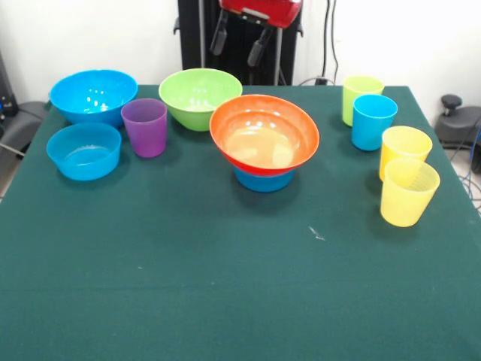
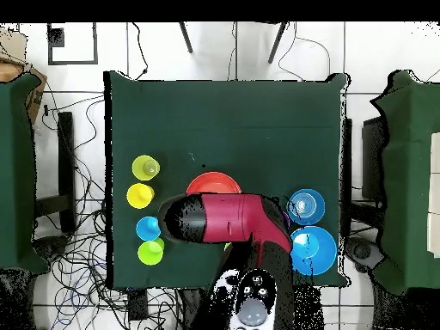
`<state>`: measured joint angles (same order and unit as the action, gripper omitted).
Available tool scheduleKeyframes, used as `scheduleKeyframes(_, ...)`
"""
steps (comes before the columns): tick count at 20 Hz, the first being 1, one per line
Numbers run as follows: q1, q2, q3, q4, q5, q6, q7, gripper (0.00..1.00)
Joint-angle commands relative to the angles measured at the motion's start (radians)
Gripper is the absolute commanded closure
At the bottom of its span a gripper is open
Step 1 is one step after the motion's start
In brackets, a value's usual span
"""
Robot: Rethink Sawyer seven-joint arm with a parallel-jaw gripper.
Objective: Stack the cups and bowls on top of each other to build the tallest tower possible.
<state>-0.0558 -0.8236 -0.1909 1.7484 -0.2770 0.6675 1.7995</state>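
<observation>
The wide orange bowl (image 1: 263, 134) sits upright on a small blue bowl (image 1: 263, 180) at the table's middle; its rim also shows in the overhead view (image 2: 213, 182). The purple cup (image 1: 144, 126) stands on the table to their left, apart from them. The lime green bowl (image 1: 199, 96), large blue bowl (image 1: 94, 94) and other small blue bowl (image 1: 84, 150) stand alone. The lime green cup (image 1: 361, 96), blue cup (image 1: 373, 122) and two yellow cups (image 1: 404, 149) (image 1: 408, 194) stand at the right. My gripper (image 1: 239, 41) hangs open and empty at the top edge, high above the table.
In the overhead view my red and black arm (image 2: 228, 219) covers the lime green bowl and part of the orange bowl. The cups stand in a column at the left (image 2: 145, 167), two blue bowls at the right (image 2: 314, 249). The green table (image 1: 225, 286) has open cloth in front.
</observation>
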Motion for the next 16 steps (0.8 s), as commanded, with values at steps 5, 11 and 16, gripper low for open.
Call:
scheduleKeyframes(5,-0.175,0.075,0.314,0.054,-0.136,-0.002,-0.331,0.00)
scheduleKeyframes(11,-0.268,0.073,0.413,0.071,-0.166,0.032,-0.353,0.00)
scheduleKeyframes(16,-0.336,0.043,0.474,0.102,-0.212,0.069,-0.390,0.00)
